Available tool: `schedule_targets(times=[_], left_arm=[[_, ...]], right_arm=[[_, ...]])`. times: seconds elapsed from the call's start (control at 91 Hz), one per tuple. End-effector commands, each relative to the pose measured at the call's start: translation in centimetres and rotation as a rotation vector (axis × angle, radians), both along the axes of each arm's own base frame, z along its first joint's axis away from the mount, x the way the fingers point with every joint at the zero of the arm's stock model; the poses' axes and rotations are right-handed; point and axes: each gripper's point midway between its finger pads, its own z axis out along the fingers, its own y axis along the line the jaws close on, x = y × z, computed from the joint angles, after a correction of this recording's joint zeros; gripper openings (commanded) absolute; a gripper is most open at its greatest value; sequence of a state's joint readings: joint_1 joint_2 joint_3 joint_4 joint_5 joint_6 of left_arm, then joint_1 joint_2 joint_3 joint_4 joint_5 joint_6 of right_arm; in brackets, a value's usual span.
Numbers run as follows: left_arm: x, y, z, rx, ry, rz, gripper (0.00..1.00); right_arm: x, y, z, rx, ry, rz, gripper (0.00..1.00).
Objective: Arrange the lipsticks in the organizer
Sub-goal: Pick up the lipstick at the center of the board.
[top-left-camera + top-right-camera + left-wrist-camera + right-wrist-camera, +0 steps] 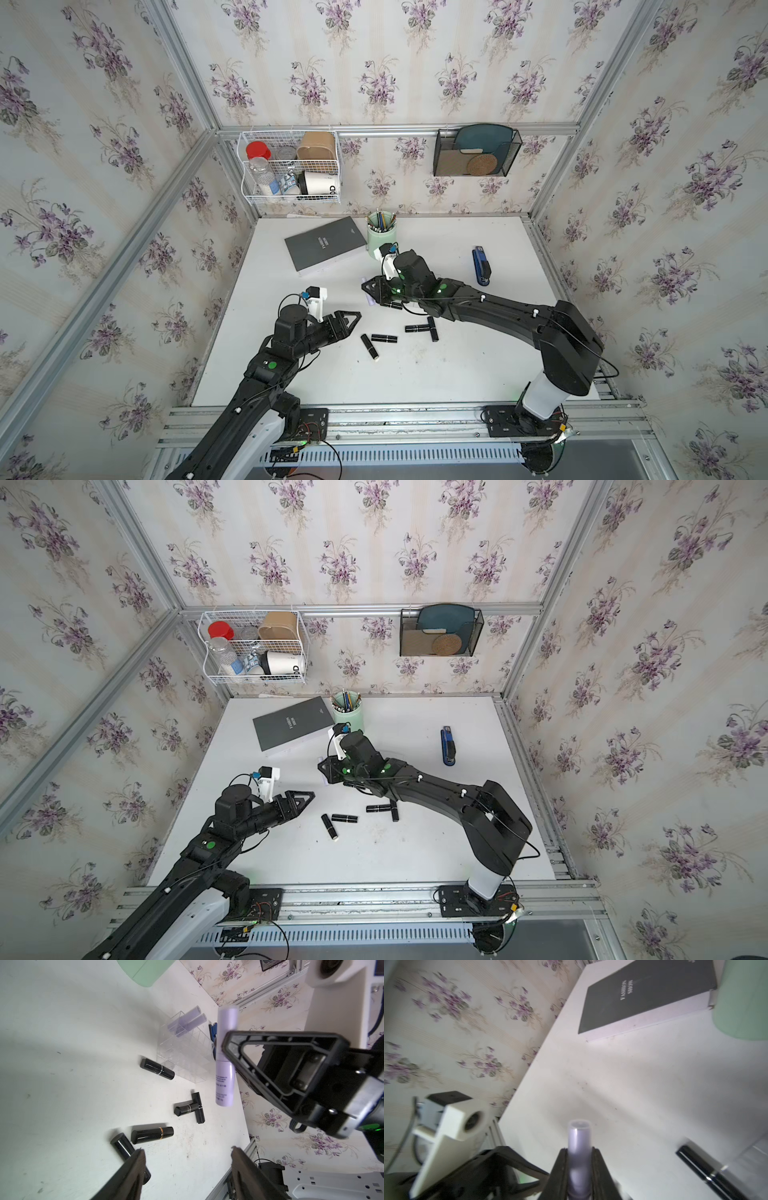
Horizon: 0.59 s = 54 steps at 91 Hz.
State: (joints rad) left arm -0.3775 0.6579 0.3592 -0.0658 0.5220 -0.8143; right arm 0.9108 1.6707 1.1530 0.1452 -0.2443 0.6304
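Right end effector [579,1153] pinches lilac lipstick [225,1076] mid-tube, mid-frame in both top views, just beside organizer [187,1053]. Tube axis looks tilted against seated lilac pair [191,1020]. Left end effector [187,1155] is spread and empty, nearer the black lipsticks [384,338] on the desk [457,374].

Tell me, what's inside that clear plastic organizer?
Two lilac lipsticks stand in cells at one end of the organizer. The other visible cells look empty; one edge is hidden behind the right gripper and its held lilac lipstick.
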Motion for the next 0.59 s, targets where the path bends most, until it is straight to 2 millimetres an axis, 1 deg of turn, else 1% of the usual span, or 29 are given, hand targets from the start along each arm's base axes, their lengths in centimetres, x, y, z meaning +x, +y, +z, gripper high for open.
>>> schedule_targets(times=[0.0, 0.044, 0.176, 0.264, 0.319, 0.473, 0.517, 0.582], left_arm=[[0.2, -2.0, 3.6, -0.117, -0.114, -0.076, 0.66], [0.2, -2.4, 4.0, -0.127, -0.131, -0.090, 0.65], [0.4, -3.4, 5.6, -0.141, -0.191, -0.126, 0.56], [0.7, -3.9, 5.8, -0.136, -0.201, -0.144, 0.40], [0.8, -4.1, 5.8, -0.128, -0.205, -0.154, 0.33], [1.2, -3.8, 5.9, -0.102, -0.237, -0.137, 0.27], [1.3, -3.8, 6.1, -0.089, -0.256, -0.136, 0.23], [1.3, -3.8, 6.4, -0.061, -0.283, -0.150, 0.12]], right_arm=[[-1.2, 1.6, 5.0, 0.283, 0.046, 0.040, 0.12], [-1.4, 1.5, 5.0, 0.300, 0.059, 0.042, 0.12], [-2.3, 1.2, 5.0, 0.348, 0.086, 0.065, 0.12], [-2.9, 0.9, 5.3, 0.385, 0.107, 0.078, 0.12], [-3.1, 0.6, 5.4, 0.394, 0.107, 0.076, 0.12], [-3.6, -0.1, 6.1, 0.403, 0.096, 0.079, 0.12], [-3.7, -0.1, 6.3, 0.407, 0.096, 0.084, 0.13], [-3.8, -0.2, 6.4, 0.408, 0.104, 0.096, 0.16]])
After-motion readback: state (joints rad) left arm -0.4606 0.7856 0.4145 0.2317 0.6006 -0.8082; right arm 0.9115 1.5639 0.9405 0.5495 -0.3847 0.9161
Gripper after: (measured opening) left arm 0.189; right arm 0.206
